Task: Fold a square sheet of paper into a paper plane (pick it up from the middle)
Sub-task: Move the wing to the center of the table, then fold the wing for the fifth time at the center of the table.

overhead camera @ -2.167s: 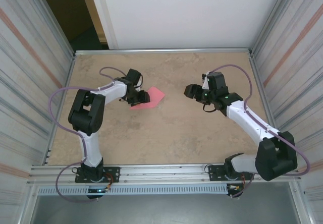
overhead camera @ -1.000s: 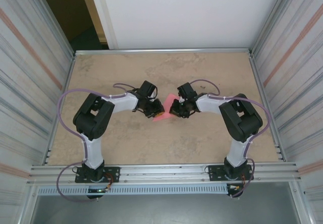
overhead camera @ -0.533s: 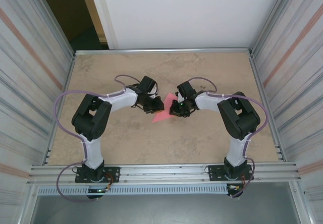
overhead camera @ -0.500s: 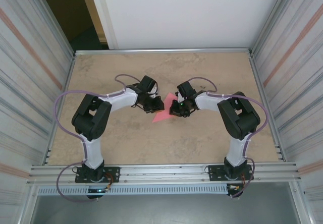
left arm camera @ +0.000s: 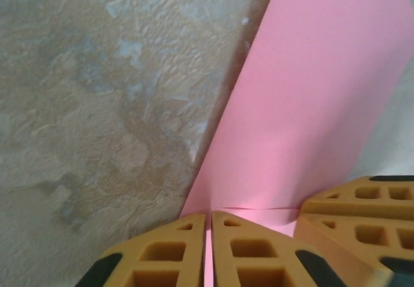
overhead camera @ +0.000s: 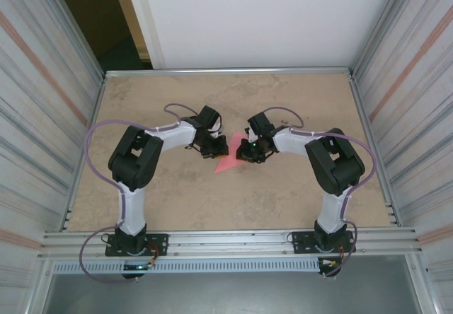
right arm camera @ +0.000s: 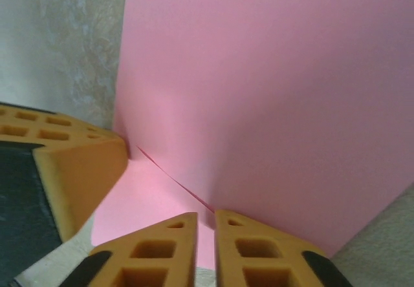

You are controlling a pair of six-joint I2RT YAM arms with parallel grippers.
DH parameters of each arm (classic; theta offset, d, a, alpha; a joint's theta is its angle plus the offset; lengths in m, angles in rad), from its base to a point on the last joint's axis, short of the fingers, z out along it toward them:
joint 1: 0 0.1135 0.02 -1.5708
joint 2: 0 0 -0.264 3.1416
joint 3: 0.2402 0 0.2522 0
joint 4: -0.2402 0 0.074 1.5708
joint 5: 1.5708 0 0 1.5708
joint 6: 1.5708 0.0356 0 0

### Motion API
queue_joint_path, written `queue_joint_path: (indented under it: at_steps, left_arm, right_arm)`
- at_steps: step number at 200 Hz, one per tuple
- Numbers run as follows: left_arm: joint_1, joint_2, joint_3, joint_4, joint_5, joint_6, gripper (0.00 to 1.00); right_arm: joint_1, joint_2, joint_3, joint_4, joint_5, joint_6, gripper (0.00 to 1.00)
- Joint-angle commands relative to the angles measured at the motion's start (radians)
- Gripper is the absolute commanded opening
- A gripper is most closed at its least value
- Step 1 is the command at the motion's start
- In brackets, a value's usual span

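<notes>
Here we see the pink sheet of paper (overhead camera: 225,161) folded into a narrow wedge on the bench (overhead camera: 283,194), just left of the right end effector (overhead camera: 243,153) and touching it. Its long axis runs diagonally, tip toward the near left. The right end effector pinches one edge; left of it, the left end effector (overhead camera: 216,146) is pressed together on the opposite edge. Two seconds earlier the right end effector stood well apart from the sheet.
</notes>
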Motion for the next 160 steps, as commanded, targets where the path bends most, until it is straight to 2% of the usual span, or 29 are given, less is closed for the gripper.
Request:
queue_joint_path:
  at_steps: [1,25,46,73,102,136,160]
  left_arm:
    - [0.005,0.013,-0.027,-0.040,-0.033,-0.051,0.10]
    - [0.006,-0.009,-0.094,0.011,-0.022,-0.173,0.11]
    - [0.005,-0.036,-0.156,0.071,-0.027,-0.263,0.11]
    - [0.004,-0.056,-0.195,0.116,-0.027,-0.327,0.11]
    - [0.005,-0.060,-0.210,0.129,-0.025,-0.351,0.11]
    - [0.006,-0.050,-0.215,0.133,-0.012,-0.350,0.11]
    - [0.005,-0.043,-0.215,0.128,-0.008,-0.345,0.11]
  right_arm:
    - [-0.015,-0.104,-0.028,0.048,0.013,0.104,0.23]
    - [-0.021,-0.200,-0.147,0.126,0.079,0.280,0.41]
    - [-0.019,-0.265,-0.249,0.205,0.128,0.404,0.48]
    - [-0.021,-0.277,-0.284,0.238,0.131,0.451,0.48]
    - [-0.022,-0.213,-0.272,0.278,0.082,0.464,0.48]
    - [-0.013,-0.144,-0.226,0.283,0.055,0.460,0.38]
    - [-0.004,-0.121,-0.215,0.277,0.060,0.459,0.37]
